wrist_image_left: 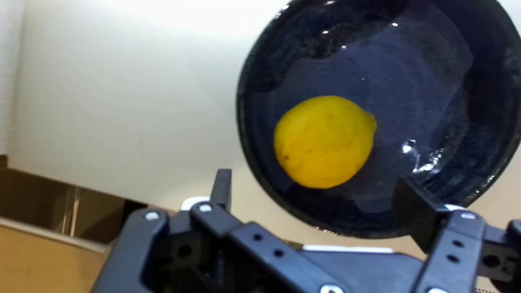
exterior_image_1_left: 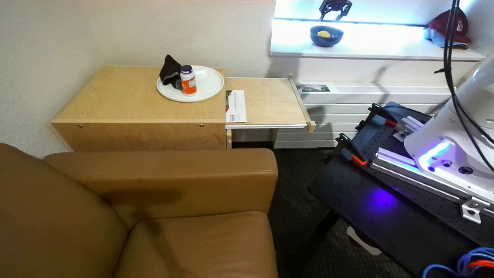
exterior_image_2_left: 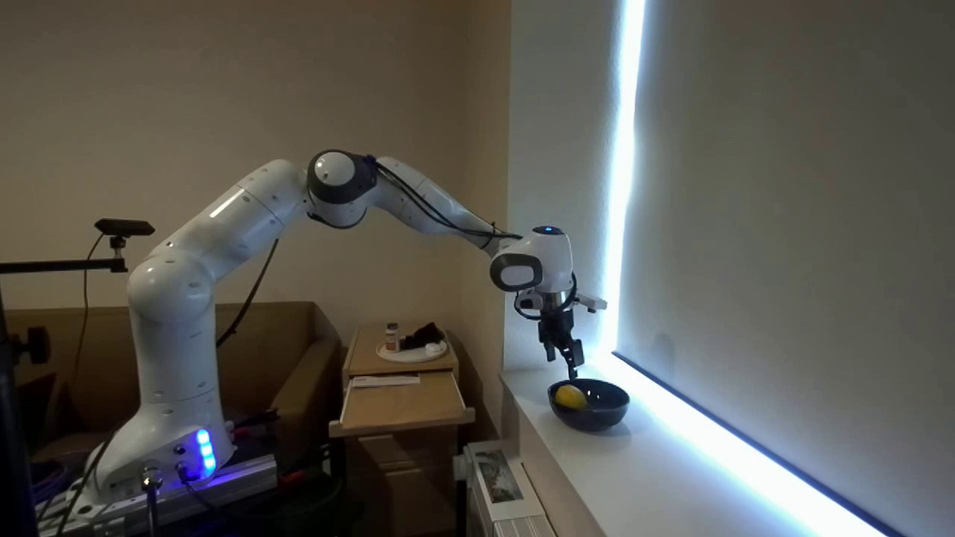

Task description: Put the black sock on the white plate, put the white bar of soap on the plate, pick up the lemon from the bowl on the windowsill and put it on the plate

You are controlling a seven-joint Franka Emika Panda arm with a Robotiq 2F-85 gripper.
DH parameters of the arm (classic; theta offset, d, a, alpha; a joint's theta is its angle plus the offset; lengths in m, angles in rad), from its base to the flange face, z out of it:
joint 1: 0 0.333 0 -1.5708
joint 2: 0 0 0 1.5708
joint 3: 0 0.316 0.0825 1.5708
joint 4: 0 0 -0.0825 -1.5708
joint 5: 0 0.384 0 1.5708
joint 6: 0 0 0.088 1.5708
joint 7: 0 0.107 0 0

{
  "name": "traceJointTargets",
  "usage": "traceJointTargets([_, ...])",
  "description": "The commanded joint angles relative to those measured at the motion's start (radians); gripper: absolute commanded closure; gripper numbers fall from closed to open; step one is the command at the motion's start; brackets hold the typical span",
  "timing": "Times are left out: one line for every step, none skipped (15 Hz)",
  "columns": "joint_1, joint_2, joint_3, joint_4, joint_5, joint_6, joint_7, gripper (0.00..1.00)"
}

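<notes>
The lemon [exterior_image_1_left: 323, 34] [exterior_image_2_left: 571, 397] [wrist_image_left: 325, 142] lies in the dark blue bowl [exterior_image_1_left: 326, 43] [exterior_image_2_left: 597, 422] [wrist_image_left: 264, 73], near one side. The bowl stands on the white windowsill [exterior_image_1_left: 370, 44] [exterior_image_2_left: 634, 477] [wrist_image_left: 122, 101]. My gripper [exterior_image_1_left: 330, 19] [exterior_image_2_left: 563, 366] [wrist_image_left: 311, 175] is open and empty, pointing down a little above the bowl. The black sock [exterior_image_1_left: 169, 71] [exterior_image_2_left: 424, 335] lies on the white plate [exterior_image_1_left: 210, 87] [exterior_image_2_left: 406, 358]. A small white lump, seemingly the soap [exterior_image_2_left: 434, 348], is also on the plate; it is hard to tell from the plate in the remaining exterior view.
A white-and-orange bottle [exterior_image_1_left: 189, 82] [exterior_image_2_left: 392, 338] stands on the plate beside the sock. The plate is on a wooden cabinet [exterior_image_1_left: 123, 100] with a pulled-out shelf [exterior_image_1_left: 270, 100] holding a leaflet [exterior_image_1_left: 237, 106]. A cap [exterior_image_1_left: 453, 27] lies on the windowsill. A window blind [exterior_image_2_left: 783, 224] rises behind the bowl.
</notes>
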Motion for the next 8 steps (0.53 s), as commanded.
traceJointTargets([0.012, 0.031, -0.028, 0.012, 0.017, 0.001, -0.005, 0.0])
traceJointTargets([0.009, 0.037, -0.021, 0.013, 0.012, 0.003, -0.004, 0.0])
traceJointTargets([0.009, 0.034, -0.016, 0.013, 0.011, 0.003, -0.003, 0.0])
traceJointTargets([0.01, 0.028, -0.015, 0.013, 0.01, 0.003, -0.003, 0.0])
traceJointTargets([0.035, 0.044, -0.044, 0.01, 0.032, 0.012, -0.003, 0.0])
traceJointTargets([0.082, 0.086, -0.114, 0.01, 0.081, 0.024, -0.003, 0.0])
traceJointTargets([0.121, 0.125, -0.178, 0.008, 0.137, 0.025, -0.003, 0.0])
traceJointTargets([0.155, 0.167, -0.24, 0.008, 0.2, 0.024, -0.002, 0.0])
